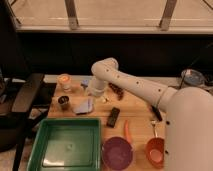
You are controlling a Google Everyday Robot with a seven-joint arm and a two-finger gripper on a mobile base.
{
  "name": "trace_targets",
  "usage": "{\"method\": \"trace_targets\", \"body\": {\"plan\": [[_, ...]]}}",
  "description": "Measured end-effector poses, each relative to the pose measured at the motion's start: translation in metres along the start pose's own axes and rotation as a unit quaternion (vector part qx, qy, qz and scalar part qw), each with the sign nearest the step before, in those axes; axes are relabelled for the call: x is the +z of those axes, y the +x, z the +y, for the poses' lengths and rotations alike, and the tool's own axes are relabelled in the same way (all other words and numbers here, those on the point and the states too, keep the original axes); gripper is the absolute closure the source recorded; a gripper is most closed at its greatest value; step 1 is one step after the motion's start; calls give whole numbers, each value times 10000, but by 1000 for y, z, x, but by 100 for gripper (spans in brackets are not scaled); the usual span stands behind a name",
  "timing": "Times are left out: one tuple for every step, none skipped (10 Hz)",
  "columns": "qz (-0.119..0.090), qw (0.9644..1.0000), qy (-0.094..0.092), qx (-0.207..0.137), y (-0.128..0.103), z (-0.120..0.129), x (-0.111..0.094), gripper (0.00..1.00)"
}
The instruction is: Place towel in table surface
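Towel (83, 106) lies flat on the table surface (137, 107), just past the far right corner of the green tray (67, 122). Gripper (95, 95) hangs at the towel's edge farthest from the tray, and you can't tell if it's gripping or not. Expect soft, light, floppy cloth, not fragile, prob. slides easily on wood. If you need a hold, pinch a raised fold or edge on the side away from the tray, not the flat middle.

Arm (135, 86) outstretched, bent downward, tool (91, 97) low at its end
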Motion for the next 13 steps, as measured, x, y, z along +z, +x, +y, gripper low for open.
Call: {"method": "trace_targets", "body": {"plan": [[-25,9999,-97,-58,-1,-3,12,35],[-69,9998,-164,-61,1,-4,22,35],[-109,9996,-271,-55,4,-3,32,35],[-144,9993,-339,-76,3,-5,41,35],[-195,9989,-415,-92,1,-6,52,35],[-249,9986,-458,-74,2,-6,59,35],[-329,9981,-519,-52,3,-4,69,35],[-387,9978,-529,-50,2,-5,74,35],[-471,9972,-579,-59,-1,-4,82,35],[-524,9967,-614,-67,-1,-2,87,37],[-556,9963,-647,-102,-2,1,89,45],[-584,9960,-659,-147,-4,2,91,53],[-613,9957,-655,-209,-7,3,92,66]]}}
